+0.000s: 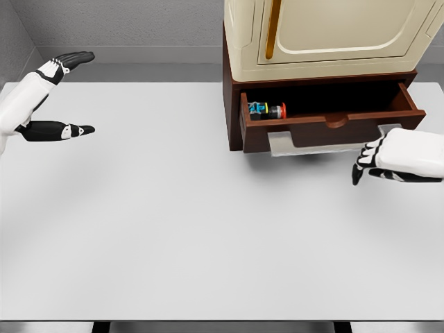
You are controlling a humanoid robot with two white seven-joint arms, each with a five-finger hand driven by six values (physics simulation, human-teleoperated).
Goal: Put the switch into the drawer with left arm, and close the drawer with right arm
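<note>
The switch [266,109], a small blue, black and red part, lies inside the open brown drawer [333,127], at its left end. My left hand [64,94] is far off at the table's left side, fingers spread and holding nothing. My right hand [378,158] hovers just in front of the drawer's right half, slightly below its front panel. Its fingers point left toward the drawer front, relaxed and empty, apart from the wood.
The drawer sits in a brown base [233,104] under a cream cabinet [326,35] at the back right. A pale handle plate [295,143] hangs below the drawer front. The white table [180,229] spreads across the view.
</note>
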